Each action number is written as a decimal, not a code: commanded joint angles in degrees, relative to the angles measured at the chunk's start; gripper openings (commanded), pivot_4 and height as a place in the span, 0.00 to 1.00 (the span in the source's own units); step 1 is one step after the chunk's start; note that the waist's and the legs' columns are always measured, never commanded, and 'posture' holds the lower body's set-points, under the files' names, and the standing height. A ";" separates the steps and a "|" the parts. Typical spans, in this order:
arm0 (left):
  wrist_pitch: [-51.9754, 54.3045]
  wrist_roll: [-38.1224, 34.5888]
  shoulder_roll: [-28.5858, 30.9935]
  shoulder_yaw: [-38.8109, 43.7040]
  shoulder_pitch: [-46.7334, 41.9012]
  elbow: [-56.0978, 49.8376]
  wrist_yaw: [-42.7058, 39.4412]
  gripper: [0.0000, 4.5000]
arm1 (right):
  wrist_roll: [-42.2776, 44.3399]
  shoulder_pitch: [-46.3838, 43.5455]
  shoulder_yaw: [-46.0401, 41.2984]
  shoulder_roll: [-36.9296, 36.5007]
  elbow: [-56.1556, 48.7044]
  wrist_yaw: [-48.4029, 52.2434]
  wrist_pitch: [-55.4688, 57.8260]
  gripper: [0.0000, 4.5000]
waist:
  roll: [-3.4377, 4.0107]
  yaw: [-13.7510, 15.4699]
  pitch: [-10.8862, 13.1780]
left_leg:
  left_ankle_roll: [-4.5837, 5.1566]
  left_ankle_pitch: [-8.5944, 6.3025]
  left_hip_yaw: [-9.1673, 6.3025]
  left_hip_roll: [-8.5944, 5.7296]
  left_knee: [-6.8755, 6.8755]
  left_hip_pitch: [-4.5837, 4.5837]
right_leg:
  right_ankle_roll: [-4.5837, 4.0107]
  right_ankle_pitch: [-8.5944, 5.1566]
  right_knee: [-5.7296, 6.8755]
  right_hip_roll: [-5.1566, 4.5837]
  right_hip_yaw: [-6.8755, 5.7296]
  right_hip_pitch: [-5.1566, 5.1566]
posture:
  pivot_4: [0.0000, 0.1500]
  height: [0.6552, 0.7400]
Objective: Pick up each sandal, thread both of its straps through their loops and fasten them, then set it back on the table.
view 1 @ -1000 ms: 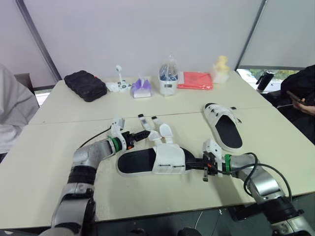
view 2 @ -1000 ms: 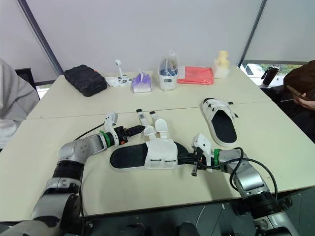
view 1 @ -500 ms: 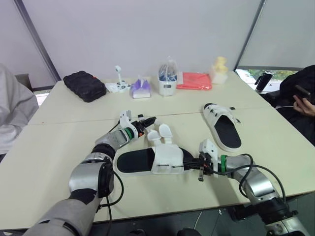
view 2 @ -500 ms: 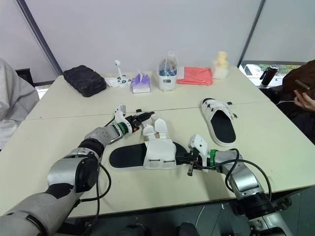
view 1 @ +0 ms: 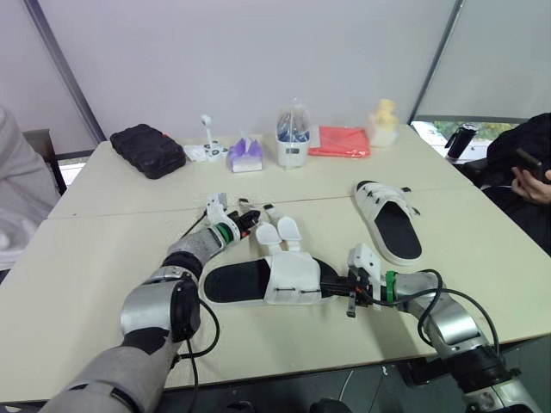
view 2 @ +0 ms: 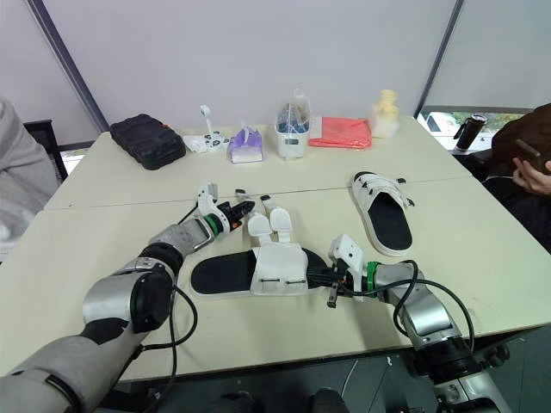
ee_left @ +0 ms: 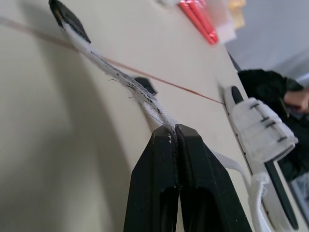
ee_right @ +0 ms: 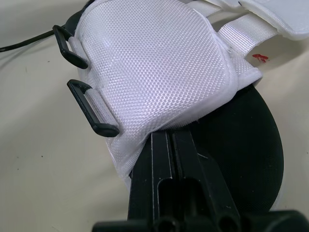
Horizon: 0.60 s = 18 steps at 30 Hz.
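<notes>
The near sandal, black sole with a white upper, lies flat on the table between my arms. Its two white straps with black tips lie unthreaded toward the far side. My left gripper is shut on one strap, pinching it a little below its black tip. My right gripper is shut on the sandal's edge under the white upper, beside two black loops. The second sandal lies flat at the right with its straps across the upper.
Along the table's far side stand a black pouch, a small white device, a purple tissue pack, a bagged container, a red cloth and a yellow object. People sit at the left and right edges.
My left gripper reached out to the unthreaded straps and went from open to shut on one of them. The right gripper kept its hold on the sandal.
</notes>
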 commanded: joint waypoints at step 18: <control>-89.80 48.61 16.10 -29.85 13.03 -22.60 9.03 0.03 | -2.69 -0.88 1.33 1.29 7.00 -0.74 -4.67 0.00 | 0.18 -0.33 -0.23 | 0.20 -0.12 0.11 0.11 -0.12 0.11 | -0.19 0.12 -0.10 -0.07 0.03 0.04 | 1.00 1.00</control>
